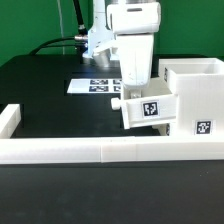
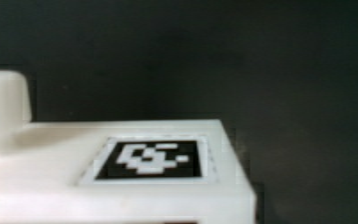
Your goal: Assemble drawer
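A small white drawer box [image 1: 150, 110] with a black marker tag and a round knob [image 1: 117, 102] sits tilted just to the exterior view's left of the larger white drawer housing [image 1: 195, 88]. My gripper [image 1: 135, 93] comes down from above and is shut behind the small box's near wall. In the wrist view the box [image 2: 87, 190] fills the lower part, with its tag [image 2: 153, 160] and its knob [image 2: 2, 100] showing. My fingertips are hidden behind the box there.
A white fence [image 1: 90, 150] runs along the table's front, with a corner piece [image 1: 10, 120] at the exterior view's left. The marker board [image 1: 92, 85] lies behind the arm. The tabletop is black.
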Robot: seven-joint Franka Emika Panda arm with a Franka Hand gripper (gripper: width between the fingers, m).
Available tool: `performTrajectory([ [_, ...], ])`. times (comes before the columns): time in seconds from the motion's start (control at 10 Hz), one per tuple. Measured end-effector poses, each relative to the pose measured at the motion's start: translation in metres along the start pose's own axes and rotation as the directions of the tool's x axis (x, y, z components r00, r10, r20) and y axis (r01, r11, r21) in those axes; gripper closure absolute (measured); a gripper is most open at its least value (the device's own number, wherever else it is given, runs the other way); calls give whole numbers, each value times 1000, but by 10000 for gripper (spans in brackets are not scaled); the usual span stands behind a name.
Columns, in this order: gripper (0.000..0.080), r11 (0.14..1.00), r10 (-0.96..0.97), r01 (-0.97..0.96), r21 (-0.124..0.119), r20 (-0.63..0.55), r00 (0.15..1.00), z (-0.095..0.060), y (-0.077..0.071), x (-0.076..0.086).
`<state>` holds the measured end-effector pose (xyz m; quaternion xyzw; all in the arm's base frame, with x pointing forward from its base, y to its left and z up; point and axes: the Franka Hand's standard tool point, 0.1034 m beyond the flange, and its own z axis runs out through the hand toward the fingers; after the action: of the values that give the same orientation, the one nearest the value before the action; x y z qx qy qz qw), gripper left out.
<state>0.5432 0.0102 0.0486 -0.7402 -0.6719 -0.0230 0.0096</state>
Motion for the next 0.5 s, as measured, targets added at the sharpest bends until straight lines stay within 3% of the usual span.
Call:
performTrajectory([
  [0.5, 755, 998, 28, -29, 56, 26, 999, -9, 0, 5],
])
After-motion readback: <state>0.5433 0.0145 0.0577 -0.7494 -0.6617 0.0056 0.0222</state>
